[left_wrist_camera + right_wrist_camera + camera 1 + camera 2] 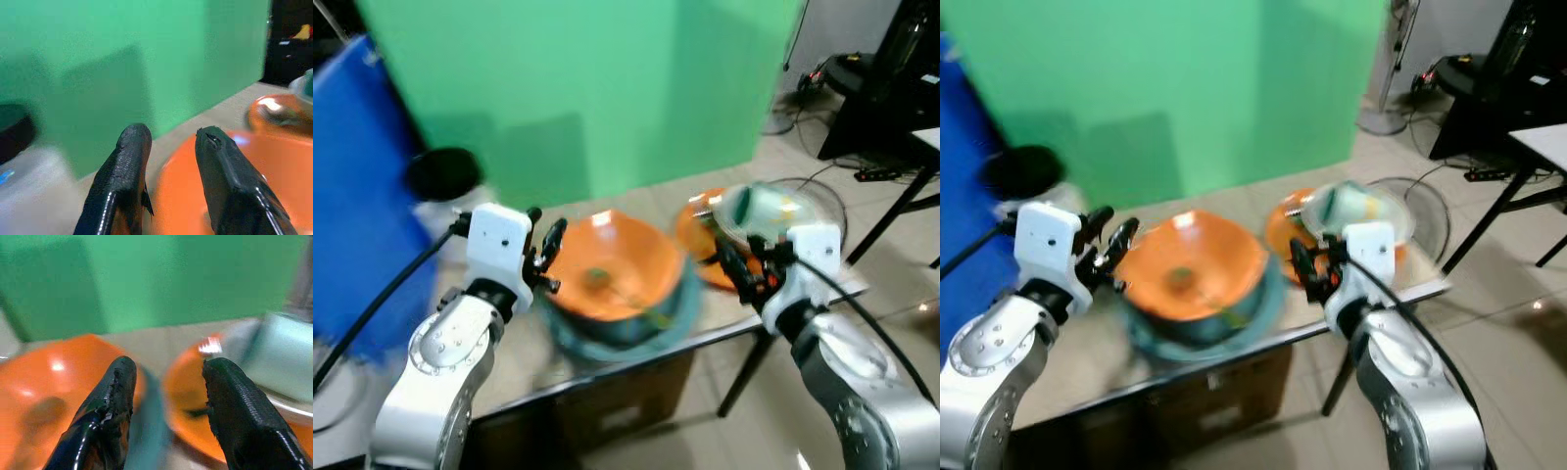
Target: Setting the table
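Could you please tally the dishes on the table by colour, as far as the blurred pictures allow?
Orange: 2, a bowl and a plate
Teal: 2, a bowl and a wider plate beneath the orange bowl
White: 1, a bowl on the orange plate
Total: 5

Silver jointed arms, white boxy wrist housings, black cables, each claw (548, 250) (736, 264) of two long black textured fingers.
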`<state>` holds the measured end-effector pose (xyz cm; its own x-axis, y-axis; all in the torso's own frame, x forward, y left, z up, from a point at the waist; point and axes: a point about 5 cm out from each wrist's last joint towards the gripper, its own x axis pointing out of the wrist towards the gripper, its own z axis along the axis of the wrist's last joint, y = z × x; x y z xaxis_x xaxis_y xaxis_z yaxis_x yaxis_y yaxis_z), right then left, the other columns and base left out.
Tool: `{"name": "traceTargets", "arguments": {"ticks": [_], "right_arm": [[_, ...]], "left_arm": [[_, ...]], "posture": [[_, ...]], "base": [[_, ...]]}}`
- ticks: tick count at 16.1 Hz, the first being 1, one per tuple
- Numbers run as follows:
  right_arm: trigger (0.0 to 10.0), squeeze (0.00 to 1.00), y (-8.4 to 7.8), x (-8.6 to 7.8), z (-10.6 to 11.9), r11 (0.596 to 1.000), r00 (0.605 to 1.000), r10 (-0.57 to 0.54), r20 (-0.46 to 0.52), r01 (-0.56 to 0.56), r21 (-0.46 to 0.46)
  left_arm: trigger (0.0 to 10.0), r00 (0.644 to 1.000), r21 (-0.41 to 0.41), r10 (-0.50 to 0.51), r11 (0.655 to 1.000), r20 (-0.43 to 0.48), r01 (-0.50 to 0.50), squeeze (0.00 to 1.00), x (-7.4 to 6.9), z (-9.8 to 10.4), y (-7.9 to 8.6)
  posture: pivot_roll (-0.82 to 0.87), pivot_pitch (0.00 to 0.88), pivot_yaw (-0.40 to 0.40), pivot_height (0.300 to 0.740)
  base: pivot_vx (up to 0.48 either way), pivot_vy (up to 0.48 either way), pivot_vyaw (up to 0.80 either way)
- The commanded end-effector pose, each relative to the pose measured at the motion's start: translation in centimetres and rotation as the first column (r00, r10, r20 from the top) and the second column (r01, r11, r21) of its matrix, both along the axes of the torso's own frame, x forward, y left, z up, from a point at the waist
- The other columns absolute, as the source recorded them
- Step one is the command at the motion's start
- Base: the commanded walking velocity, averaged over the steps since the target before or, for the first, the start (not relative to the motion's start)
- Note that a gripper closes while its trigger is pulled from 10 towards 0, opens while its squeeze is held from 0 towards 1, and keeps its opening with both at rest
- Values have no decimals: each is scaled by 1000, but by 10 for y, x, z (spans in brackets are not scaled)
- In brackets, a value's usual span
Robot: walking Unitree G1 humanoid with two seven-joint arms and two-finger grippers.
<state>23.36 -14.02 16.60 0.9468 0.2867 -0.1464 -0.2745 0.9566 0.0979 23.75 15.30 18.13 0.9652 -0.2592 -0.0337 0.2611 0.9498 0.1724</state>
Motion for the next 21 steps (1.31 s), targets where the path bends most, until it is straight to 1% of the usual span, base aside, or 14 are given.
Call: {"name": "traceTargets", "arguments": {"ticks": [1, 3, 4, 7, 8, 9, 12, 13, 14, 16, 18, 19, 20, 21], "right_arm": [[10000, 0, 6, 3, 7, 998, 998, 60, 13, -60, 3], [10000, 0, 8, 8, 12, 995, 995, 99, 6, -99, 3], [10000, 1000, 10, 12, 15, 993, 993, 122, -1, -122, -6], [10000, 1000, 19, 23, 18, 982, 982, 188, -37, -189, -26], [10000, 1000, 23, 27, 16, 970, 966, 236, -107, -241, -34], [10000, 1000, 23, 27, 16, 970, 966, 236, -107, -241, -34], [10000, 1000, 34, 49, 2, 894, 897, 334, -289, -399, -205], [10000, 792, 38, 55, 3, 875, 878, 357, -319, -434, -213], [10000, 0, 41, 60, 3, 857, 855, 379, -354, -469, -215], [10000, 0, 51, 67, -3, 791, 780, 463, -420, -578, -201], [10000, 0, 51, 74, -8, 764, 748, 445, -492, -604, -228], [7882, 0, 50, 76, -9, 765, 742, 424, -519, -600, -234], [3490, 0, 49, 77, -11, 768, 735, 404, -545, -596, -235], [2510, 0, 49, 78, -13, 763, 723, 393, -568, -601, -238]], "left_arm": [[10000, 1000, 16, 18, 1000, 11, -18, 0, 0, 2, 3], [10000, 1000, 13, 13, 1000, 12, -13, 0, 0, 2, 0], [10000, 1000, 14, 7, 1000, 11, -7, 0, 0, 2, -1], [10000, 1000, 12, -4, 1000, 10, 4, 0, 1, 2, -4], [10000, 1000, 11, -17, 1000, 9, 17, 0, 1, 1, -6], [10000, 1000, 11, -17, 1000, 9, 17, 0, 1, 1, -6], [10000, 990, 9, -135, 991, -46, 136, 0, -4, -5, -18], [10000, 979, 12, -192, 981, -72, 194, 0, -8, -7, -23], [10000, 959, 24, -262, 964, -106, 266, 0, -14, -9, -28], [10000, 882, 38, -421, 898, -212, 438, 0, -31, -14, -36], [10000, 837, 48, -474, 862, -271, 504, 0, -39, -16, -35], [10000, 822, 53, -493, 848, -285, 527, 0, -43, -16, -35], [10000, 808, 62, -510, 834, -295, 549, 0, -46, -16, -36], [10000, 804, 62, -514, 830, -298, 554, 0, -47, -17, -36]], "posture": [[151, 0, -6, 740], [150, 0, -4, 740], [149, 0, -4, 740], [144, 0, -1, 740], [144, 0, -1, 740], [144, 0, -1, 740], [132, 0, -3, 740], [130, 0, -5, 740], [130, 0, -6, 740], [138, 0, -17, 740], [144, 0, -26, 740], [145, 0, -29, 740], [145, 0, -32, 740], [146, 0, -32, 740]], "base": [[0, 0, 0], [0, 0, 0], [0, 0, 0], [0, 0, 0], [0, 0, 0], [0, 0, 0], [0, 0, 0], [0, 0, 0], [0, 0, 0], [0, 0, 0], [0, 0, 0], [0, 0, 0], [0, 0, 0], [0, 0, 0]]}}
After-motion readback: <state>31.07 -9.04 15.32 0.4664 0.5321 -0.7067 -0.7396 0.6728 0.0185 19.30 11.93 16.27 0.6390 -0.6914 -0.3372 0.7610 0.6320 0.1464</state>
